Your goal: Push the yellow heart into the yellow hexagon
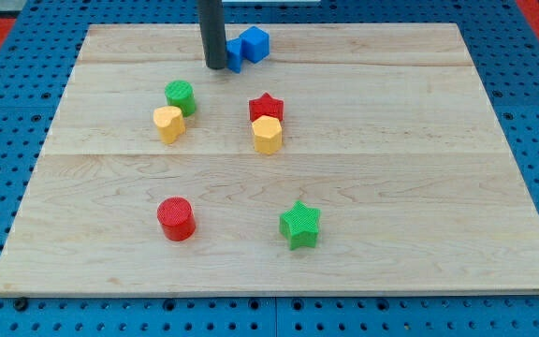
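The yellow heart [168, 123] lies at the board's left-centre, touching a green round block [181, 96] just above it. The yellow hexagon [268, 135] lies to the heart's right, near the board's middle, touching a red star [267, 108] above it. My tip [216, 66] is near the view's top, well above the heart and the hexagon, right beside a blue block [235, 54] on its left side.
A blue cube [255, 43] touches the other blue block near the top edge. A red cylinder [176, 218] and a green star [299, 225] lie in the lower half of the wooden board [438, 187].
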`<move>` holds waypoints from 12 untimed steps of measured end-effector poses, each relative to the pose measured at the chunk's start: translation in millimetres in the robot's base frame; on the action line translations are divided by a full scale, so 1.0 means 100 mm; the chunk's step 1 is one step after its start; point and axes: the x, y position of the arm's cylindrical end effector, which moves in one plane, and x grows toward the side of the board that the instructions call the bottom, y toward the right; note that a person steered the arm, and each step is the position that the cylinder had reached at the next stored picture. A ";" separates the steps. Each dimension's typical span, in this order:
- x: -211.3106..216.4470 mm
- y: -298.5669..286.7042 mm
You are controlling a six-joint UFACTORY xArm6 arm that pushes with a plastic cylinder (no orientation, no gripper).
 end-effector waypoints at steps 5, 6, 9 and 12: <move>0.44 0.25; 0.62 0.22; 1.19 0.04; 0.24 -1.06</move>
